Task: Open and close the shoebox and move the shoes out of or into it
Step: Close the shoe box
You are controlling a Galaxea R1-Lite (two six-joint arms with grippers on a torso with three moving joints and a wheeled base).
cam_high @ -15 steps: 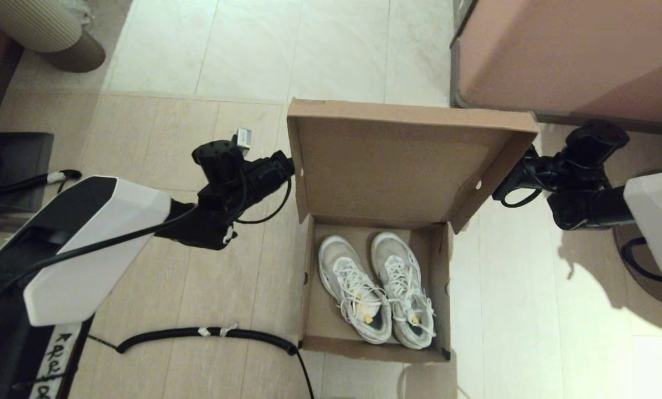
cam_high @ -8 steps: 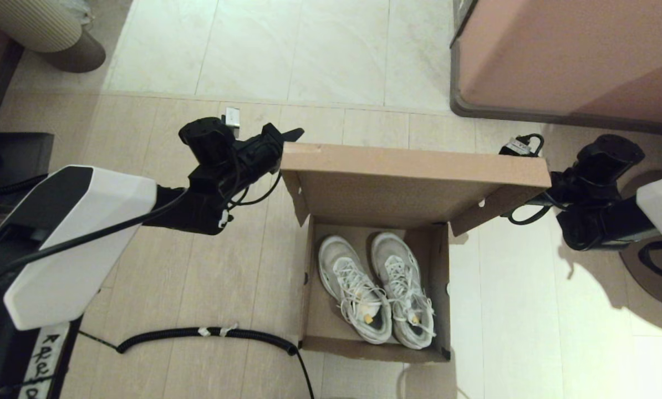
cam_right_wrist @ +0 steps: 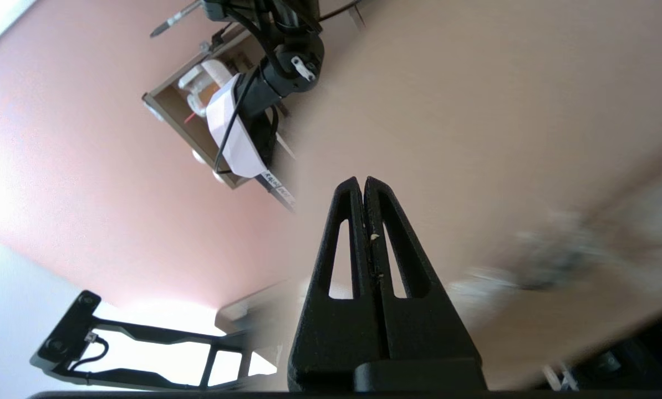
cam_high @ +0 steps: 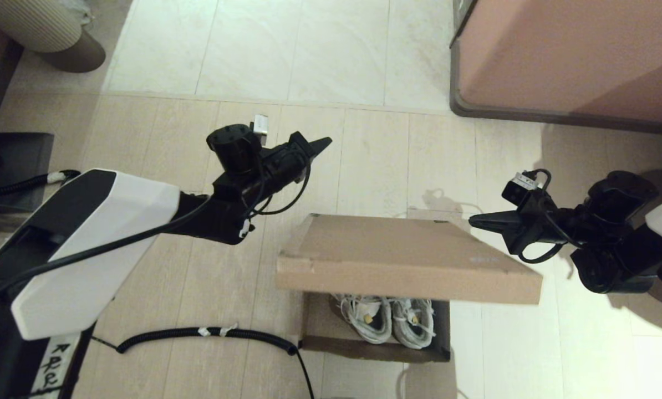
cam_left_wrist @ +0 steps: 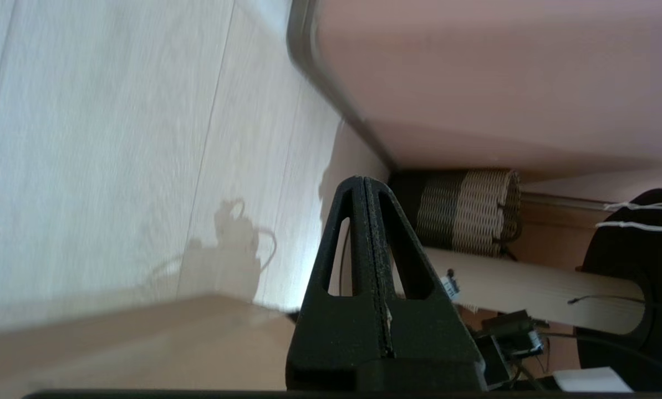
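Note:
The brown cardboard shoebox (cam_high: 375,349) sits on the floor in front of me. Its lid (cam_high: 403,255) hangs tilted low over it, not quite flat, and covers most of the inside. Only the near ends of the white sneakers (cam_high: 386,323) show under the lid's front edge. My left gripper (cam_high: 326,142) is shut and empty, in the air beyond the lid's far left corner. My right gripper (cam_high: 471,221) is shut and empty, just off the lid's far right corner. In the left wrist view the shut left gripper (cam_left_wrist: 364,180) points past a corner of the lid (cam_left_wrist: 115,338).
A large pinkish-brown furniture block (cam_high: 575,55) stands at the far right. A black corrugated cable (cam_high: 209,332) lies on the floor left of the box. A striped woven basket (cam_high: 37,22) is at the far left, with a dark mat (cam_high: 9,160) below it.
The lid has swung down from upright to almost shut over the shoes. Both grippers have come off its sides: the left has moved rightward, the right has dropped nearer.

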